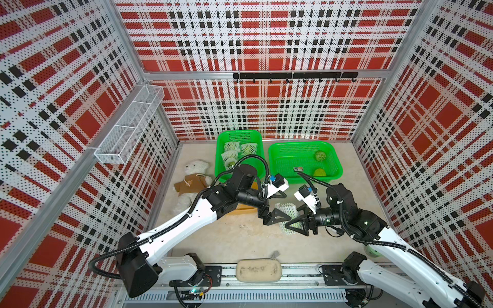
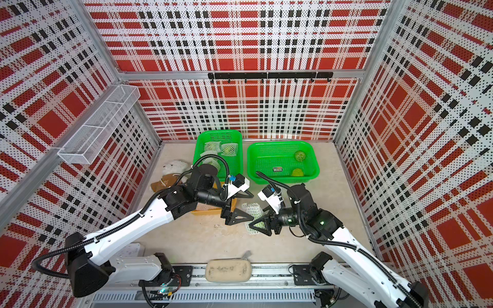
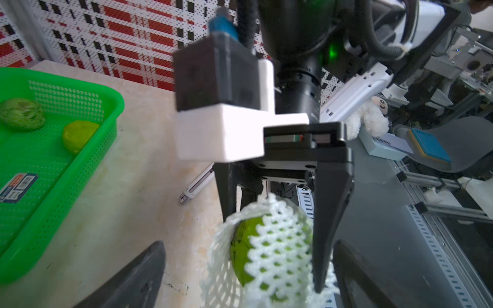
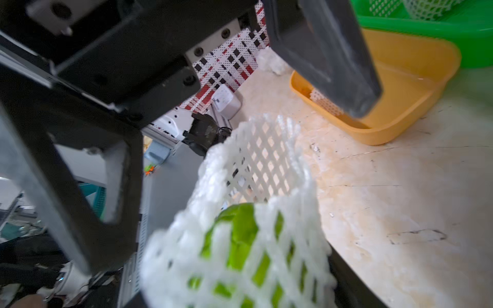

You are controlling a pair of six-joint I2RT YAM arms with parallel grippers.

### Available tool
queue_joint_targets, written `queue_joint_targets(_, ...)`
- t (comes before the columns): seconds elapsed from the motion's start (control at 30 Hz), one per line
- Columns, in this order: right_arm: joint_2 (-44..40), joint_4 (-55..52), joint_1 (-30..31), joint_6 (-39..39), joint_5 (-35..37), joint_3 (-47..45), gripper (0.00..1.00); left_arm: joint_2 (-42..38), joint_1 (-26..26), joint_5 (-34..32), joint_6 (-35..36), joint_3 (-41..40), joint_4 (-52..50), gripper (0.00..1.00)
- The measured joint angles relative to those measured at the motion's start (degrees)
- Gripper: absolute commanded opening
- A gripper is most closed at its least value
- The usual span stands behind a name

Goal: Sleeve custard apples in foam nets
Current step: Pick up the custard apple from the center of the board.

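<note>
My right gripper (image 1: 292,219) (image 2: 257,220) (image 4: 240,269) is shut on a custard apple (image 3: 244,240) (image 4: 240,232) through the white foam net (image 1: 286,213) (image 2: 253,213) (image 3: 277,248) (image 4: 258,165) that covers it, well above the table. The net's empty end points toward my left gripper (image 1: 288,206) (image 2: 252,207) (image 3: 248,277). That gripper is wide open, its fingers on either side of the net and apart from it. Two bare custard apples (image 1: 319,156) (image 1: 320,172) lie in the right green basket (image 1: 301,144). Netted fruits (image 1: 248,149) sit in the left green basket (image 1: 219,160).
A yellow tray (image 4: 400,106) lies under my left arm, beside the left basket. A white plush bear (image 1: 193,173) lies at the left wall. A beige pouch (image 1: 258,270) rests at the front edge. A wire shelf (image 1: 128,128) and a hook rail (image 1: 293,75) hang on the walls.
</note>
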Motion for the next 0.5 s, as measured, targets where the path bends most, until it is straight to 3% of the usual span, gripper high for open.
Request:
queue_joint_targets(0.27, 4.0, -5.0, -3.8, 1.4, -3.9, 5.2, 0.48, -1.7, -2.8, 1.0, 2.3, -0.1, -2.6, 0.92)
queue_joint_targets(0.5, 6.5, -6.5, -6.1, 4.2, -7.4, 6.7, 0.45, -3.4, -5.4, -4.3, 2.8, -0.1, -3.2, 0.96)
